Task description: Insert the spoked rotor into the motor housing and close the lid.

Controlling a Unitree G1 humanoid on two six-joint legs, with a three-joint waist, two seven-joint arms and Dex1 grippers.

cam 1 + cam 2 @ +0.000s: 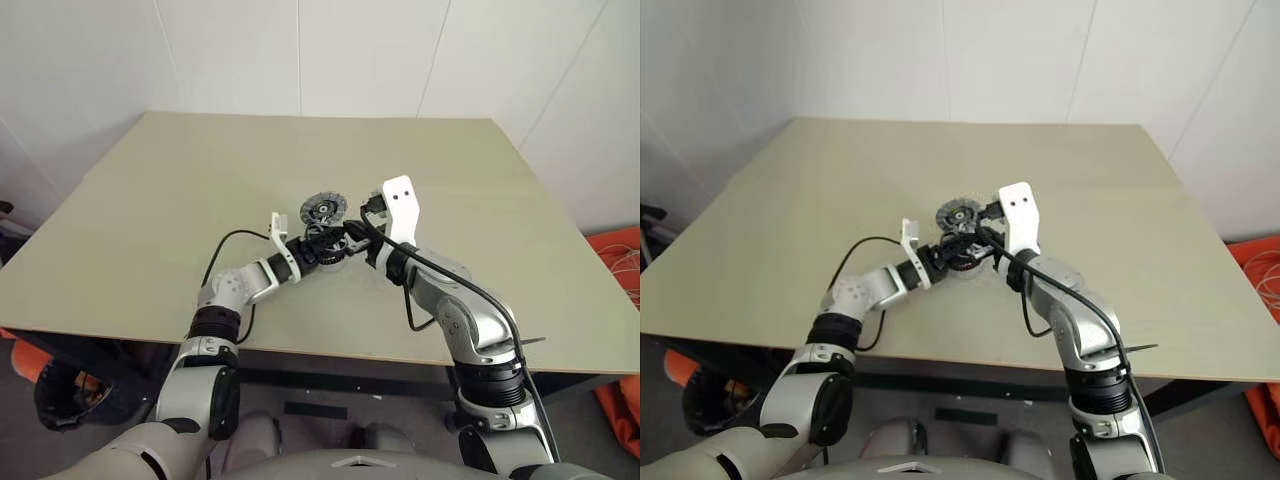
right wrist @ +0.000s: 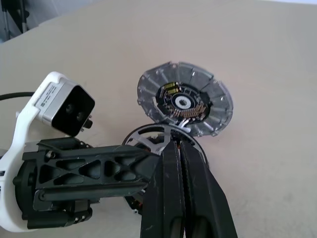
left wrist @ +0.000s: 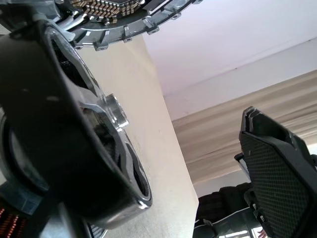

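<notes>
The right pincer is clenched, its two black fingers pressed together, the tips at the spoked rotor; I cannot tell if they touch it. The left pincer reaches in from the other side. In the left wrist view one finger stands well apart from the rotor's black rim, so this pincer looks released.

The rotor sits over the motor housing, near the middle of the table. I cannot tell if it is fully seated. The lid stands open behind it, tilted up, joined to the housing's rim.

I judge the rotor to be stiff and rather light, with a smooth rim that could slip; the thin spokes should not be squeezed. The rim is the better place to hold. The lid looks rigid and should be pushed at its outer ribbed edge.

Both pincers crowd the housing, and the left pincer's body lies in front of it. The black cables run along my arms.
</notes>
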